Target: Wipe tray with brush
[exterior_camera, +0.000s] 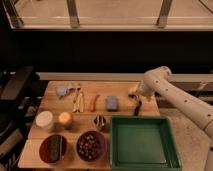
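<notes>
Here, hand (135, 96) hangs by slim black brush (137, 108).

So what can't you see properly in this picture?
Camera view:
1. Pincer, at the brush just behind the tray: too small and dark to tell if they touch.
2. Arm: cut off by the right edge.
3. Bowl beside the tray: its contents too blurred to name.

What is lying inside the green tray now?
Nothing visible: the tray shows only its bare green floor, none of it covered. The gripper hangs behind it, by the brush.
</notes>
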`<state>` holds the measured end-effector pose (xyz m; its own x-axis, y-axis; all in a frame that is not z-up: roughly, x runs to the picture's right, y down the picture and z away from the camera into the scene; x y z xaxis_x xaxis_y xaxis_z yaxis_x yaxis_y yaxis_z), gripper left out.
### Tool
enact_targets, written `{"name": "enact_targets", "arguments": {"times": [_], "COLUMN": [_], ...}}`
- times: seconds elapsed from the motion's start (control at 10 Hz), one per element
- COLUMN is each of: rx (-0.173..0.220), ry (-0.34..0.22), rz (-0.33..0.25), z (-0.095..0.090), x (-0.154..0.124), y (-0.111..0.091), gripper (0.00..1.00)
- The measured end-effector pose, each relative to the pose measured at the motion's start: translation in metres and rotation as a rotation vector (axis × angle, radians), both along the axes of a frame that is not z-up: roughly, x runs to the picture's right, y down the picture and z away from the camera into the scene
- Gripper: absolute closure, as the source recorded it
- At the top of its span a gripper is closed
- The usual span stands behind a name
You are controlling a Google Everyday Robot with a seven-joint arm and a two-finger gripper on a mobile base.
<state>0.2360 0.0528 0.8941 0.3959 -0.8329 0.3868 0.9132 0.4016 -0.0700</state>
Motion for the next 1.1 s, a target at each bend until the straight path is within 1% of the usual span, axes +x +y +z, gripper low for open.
{"name": "enact_targets", "arguments": {"times": [0.1, 0.3, 0.5, 0.6, 0.7, 0.8, 1.0, 1.1], "rx": [-0.019, -0.057, -0.103, -0.122, -0.136, -0.145, -0.151, -0.154], "ry": [-0.005, -0.015, -0.021, -0.025, -0.038, -0.052, -0.046, -0.041], "rz": [0.001, 0.005, 0.020, 0.023, 0.028, 0.031, 0.029, 0.030], "z": [0.011, 0.027, 0.039, 0.043, 0.049, 0.051, 0.047, 0.044], "x": [-0.001, -0.005, -0.003, -0.005, -0.009, -0.010, -0.007, -0.003], "y": [0.009, 0.021, 0.038, 0.045, 0.049, 0.052, 0.053, 0.054], "gripper": [0.21, 0.21, 0.21, 0.21, 0.23, 0.31, 0.50, 0.62]}}
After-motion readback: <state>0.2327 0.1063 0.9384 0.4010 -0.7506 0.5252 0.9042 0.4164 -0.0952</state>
